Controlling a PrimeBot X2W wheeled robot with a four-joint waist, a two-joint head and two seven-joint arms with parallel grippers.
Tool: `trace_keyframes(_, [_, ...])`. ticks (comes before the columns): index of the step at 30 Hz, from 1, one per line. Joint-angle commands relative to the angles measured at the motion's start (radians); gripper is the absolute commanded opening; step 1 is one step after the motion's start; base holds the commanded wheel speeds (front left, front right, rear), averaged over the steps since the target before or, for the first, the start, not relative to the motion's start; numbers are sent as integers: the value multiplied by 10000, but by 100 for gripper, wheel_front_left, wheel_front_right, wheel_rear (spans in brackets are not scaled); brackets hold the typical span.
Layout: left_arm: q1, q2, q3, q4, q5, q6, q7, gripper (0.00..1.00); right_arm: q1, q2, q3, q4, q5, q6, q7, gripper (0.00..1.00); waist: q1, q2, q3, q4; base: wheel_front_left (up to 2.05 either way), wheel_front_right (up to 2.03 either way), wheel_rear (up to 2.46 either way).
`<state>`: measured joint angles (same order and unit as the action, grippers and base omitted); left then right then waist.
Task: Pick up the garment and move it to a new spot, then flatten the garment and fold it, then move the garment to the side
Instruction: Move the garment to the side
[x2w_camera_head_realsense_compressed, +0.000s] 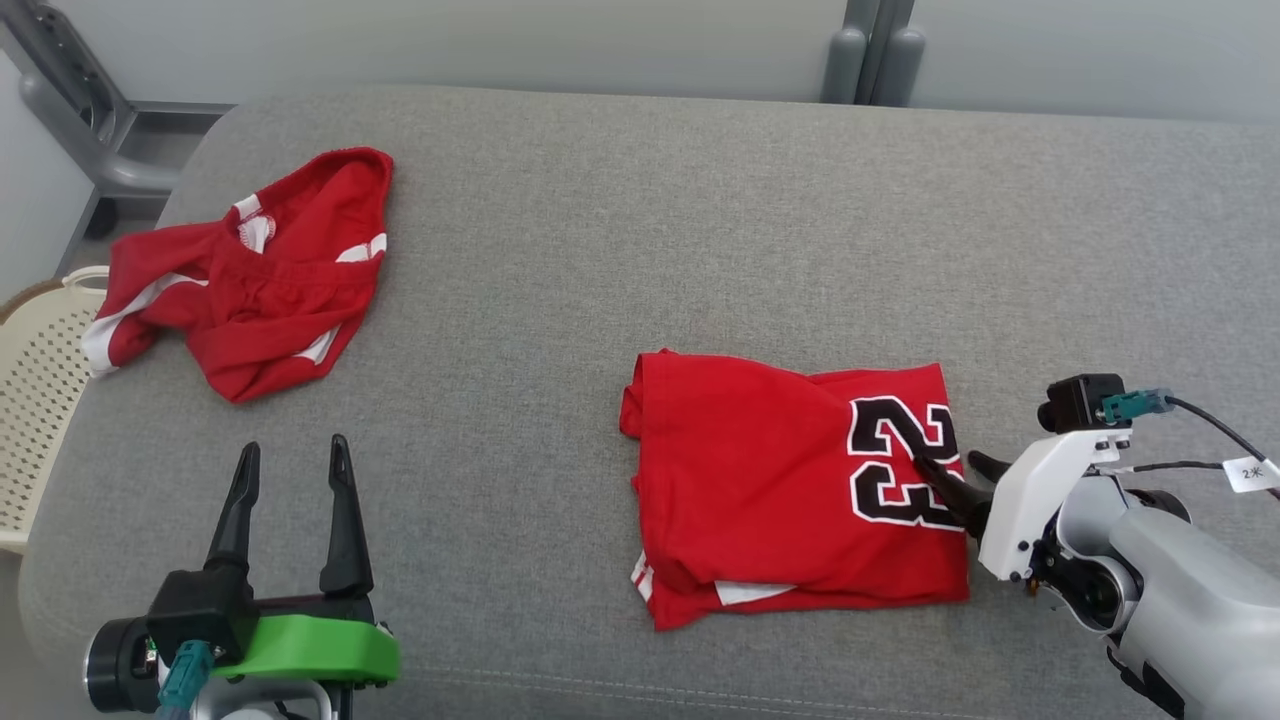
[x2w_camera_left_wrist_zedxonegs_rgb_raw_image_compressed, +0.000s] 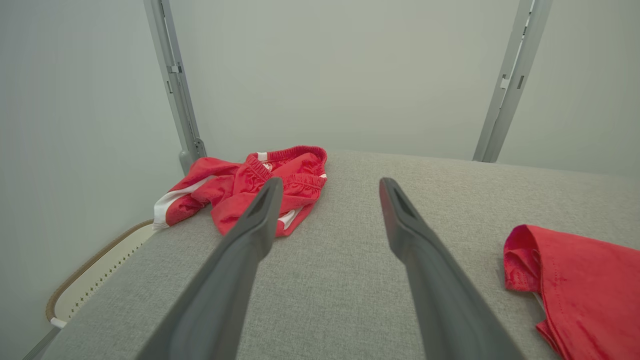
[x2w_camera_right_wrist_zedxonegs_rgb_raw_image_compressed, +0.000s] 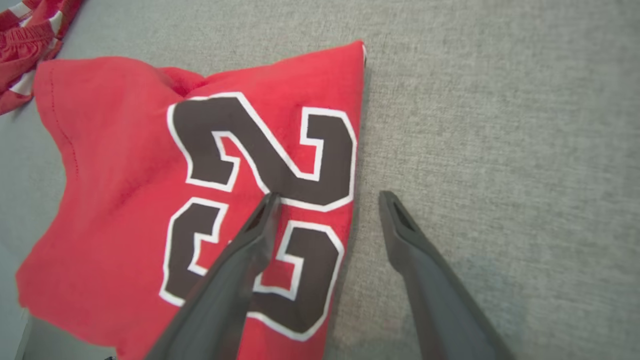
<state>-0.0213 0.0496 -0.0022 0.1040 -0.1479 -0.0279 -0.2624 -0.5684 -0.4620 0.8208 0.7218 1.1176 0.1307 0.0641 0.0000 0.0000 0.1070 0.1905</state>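
My right gripper (x2w_camera_right_wrist_zedxonegs_rgb_raw_image_compressed: 328, 196) is spread wide with nothing in its grasp. It straddles the edge of the folded red jersey (x2w_camera_head_realsense_compressed: 760, 480): one finger reaches over the black, white-edged 23, while the other is over bare grey cloth just off the hem. I cannot tell whether the finger on the number is pressing the fabric or sitting just above it. The rest of the jersey stretches away beyond that finger, lying flat on the upholstered bench (x2w_camera_head_realsense_compressed: 700, 220) with a white-trimmed layer peeking out from underneath. My left gripper (x2w_camera_head_realsense_compressed: 294, 444) is also fully open and empty, hanging above bare bench well apart from the jersey. A crumpled pair of red shorts (x2w_camera_head_realsense_compressed: 270, 290) with white stripes lies ahead of its fingertips, a little to the outside. Further out on that side, past the bench's edge, is a cream perforated basket (x2w_camera_head_realsense_compressed: 40, 370).
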Motion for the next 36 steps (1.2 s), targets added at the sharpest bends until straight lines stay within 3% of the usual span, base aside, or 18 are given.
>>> trace_keyframes(1, [-115, 18, -16, -9, -99, -19, -21, 100, -167, -74, 134, 90, 206, 0, 166, 100, 0, 0, 122, 112, 0, 0, 0])
trace_keyframes(8, [-236, 18, -145, 4, -162, 38, -21, 100, -503, 78, 481, 255, 1566, 0, 1207, 100, 0, 0, 333, 271, 0, 0, 0])
trace_keyframes(9, [-260, 18, -153, 2, -168, 49, -21, 100, -540, 108, 502, 207, 1727, 0, 1329, 75, 0, 0, 351, 286, 0, 0, 0])
trace_keyframes(10, [-276, 18, -160, 2, -183, 60, -21, 100, -597, 98, 557, 141, 1844, 0, 1389, 14, 0, 0, 365, 299, 0, 0, 0])
trace_keyframes(11, [-286, 18, -157, 3, -195, 68, -21, 100, -623, 82, 631, 70, 1951, 0, 1449, 0, 0, 0, 374, 306, 0, 0, 0])
trace_keyframes(21, [-318, 18, -45, -123, -238, 89, -21, 100, -1345, -611, 959, -474, 2367, -1, 1054, 0, 0, 0, 471, 93, 0, 0, 0])
trace_keyframes(36, [-732, 18, 212, -690, 226, -95, -21, 100, -3657, -2267, 1109, 37, 2209, -1, 678, 0, 0, 0, 1718, -648, 0, 0, 0])
